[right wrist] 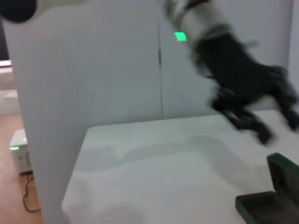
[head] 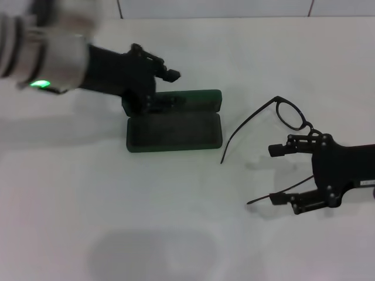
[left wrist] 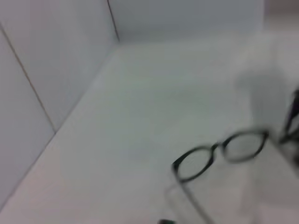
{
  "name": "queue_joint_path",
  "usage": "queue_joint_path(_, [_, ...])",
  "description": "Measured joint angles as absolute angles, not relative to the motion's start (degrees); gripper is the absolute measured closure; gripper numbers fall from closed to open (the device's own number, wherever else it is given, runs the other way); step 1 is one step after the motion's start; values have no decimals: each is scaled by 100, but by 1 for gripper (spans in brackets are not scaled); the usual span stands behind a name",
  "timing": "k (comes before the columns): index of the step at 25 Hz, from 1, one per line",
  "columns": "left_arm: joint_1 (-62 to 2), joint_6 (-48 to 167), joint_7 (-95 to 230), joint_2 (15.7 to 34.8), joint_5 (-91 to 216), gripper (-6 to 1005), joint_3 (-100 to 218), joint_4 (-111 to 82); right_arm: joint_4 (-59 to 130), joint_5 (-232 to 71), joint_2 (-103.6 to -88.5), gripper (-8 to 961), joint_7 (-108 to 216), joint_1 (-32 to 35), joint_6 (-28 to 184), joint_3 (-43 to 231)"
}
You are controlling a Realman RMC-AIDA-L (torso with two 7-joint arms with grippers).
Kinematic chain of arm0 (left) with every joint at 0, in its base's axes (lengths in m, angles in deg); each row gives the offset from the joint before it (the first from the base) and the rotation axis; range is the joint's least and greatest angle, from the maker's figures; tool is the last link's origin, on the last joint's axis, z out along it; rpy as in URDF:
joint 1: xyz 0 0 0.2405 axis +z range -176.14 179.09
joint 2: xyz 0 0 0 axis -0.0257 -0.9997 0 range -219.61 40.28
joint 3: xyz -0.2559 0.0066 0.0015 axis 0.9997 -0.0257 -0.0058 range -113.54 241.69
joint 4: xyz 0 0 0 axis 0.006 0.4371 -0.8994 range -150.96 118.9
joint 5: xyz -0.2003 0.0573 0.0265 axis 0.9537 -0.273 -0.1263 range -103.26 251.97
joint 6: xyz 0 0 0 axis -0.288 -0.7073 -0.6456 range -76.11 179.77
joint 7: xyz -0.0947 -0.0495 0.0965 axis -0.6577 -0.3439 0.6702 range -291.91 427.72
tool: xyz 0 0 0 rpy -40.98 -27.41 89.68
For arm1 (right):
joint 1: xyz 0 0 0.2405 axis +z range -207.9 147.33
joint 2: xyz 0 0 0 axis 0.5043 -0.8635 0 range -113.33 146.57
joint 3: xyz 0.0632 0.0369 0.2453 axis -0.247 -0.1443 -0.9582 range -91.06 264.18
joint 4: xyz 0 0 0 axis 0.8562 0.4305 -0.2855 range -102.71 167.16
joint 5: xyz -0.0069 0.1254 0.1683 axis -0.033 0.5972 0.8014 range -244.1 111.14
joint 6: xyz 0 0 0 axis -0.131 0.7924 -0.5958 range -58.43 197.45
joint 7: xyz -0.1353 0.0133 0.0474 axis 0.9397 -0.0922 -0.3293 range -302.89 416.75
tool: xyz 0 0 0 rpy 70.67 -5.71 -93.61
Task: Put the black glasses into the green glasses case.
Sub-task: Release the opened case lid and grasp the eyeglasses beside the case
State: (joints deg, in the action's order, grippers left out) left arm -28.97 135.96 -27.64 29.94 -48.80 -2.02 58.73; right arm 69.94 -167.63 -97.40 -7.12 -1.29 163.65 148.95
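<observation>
green glasses case (head: 174, 128) open, nothing inside | black glasses (head: 280, 120) on table | left gripper (head: 157, 89), right gripper (head: 280, 174) jaws apart

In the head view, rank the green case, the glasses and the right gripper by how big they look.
1. The glasses, temples spread, and the right gripper span similar areas; too close to rank.
2. The green case, open on the table, looks slightly smaller, though the left gripper hides part of its lid.

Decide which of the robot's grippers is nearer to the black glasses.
The right. The right gripper sits open beside the black glasses, its fingers raised well above the table. The left gripper hangs over the open green glasses case, well away from them.
</observation>
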Motion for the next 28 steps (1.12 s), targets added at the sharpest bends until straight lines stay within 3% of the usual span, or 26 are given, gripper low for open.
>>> queue_joint_path(2, [-2198, 14139, -2379, 2980, -3768, 560, 484, 5754, 7112, -16755, -9721, 85, -1155, -150, 16373, 14818])
queue_joint_path(3, [-2198, 14139, -2379, 2980, -3768, 559, 484, 5754, 7112, -16755, -9721, 85, -1155, -150, 16373, 14818])
queue_joint_path(6, [-1421, 14483, -1523, 2980, -2851, 555, 990, 5259, 7292, -16753, -9702, 85, -1798, -150, 16378, 14656])
queue_joint_path(9, [-877, 14603, -811, 2944, -2440, 551, 1316, 4572, 7478, -16780, -9588, 85, -2688, -117, 16360, 14512])
queue_joint_path(13, [-666, 14646, -529, 2787, -2747, 443, 1522, 3777, 7580, -16862, -9290, 85, -3944, 29, 16259, 14443])
queue_joint_path(17, [-638, 14608, -233, 2663, -3206, 335, 1738, 3178, 7567, -17508, -8962, 85, -5441, 607, 16164, 14392])
queue_joint_path(22, [-673, 14544, -3, 2782, -3801, 148, 2019, 3003, 7575, -18623, -8702, 85, -7171, 1480, 16146, 14385])
queue_joint_path(25, [-710, 14510, 2, 2821, -3925, 130, 2021, 2999, 7484, -19412, -8703, 85, -7982, 1942, 16127, 14407])
queue_joint_path(28, [-765, 14468, -23, 2847, -4102, 111, 2023, 2991, 7233, -20347, -8848, 85, -8688, 2459, 16069, 14433])
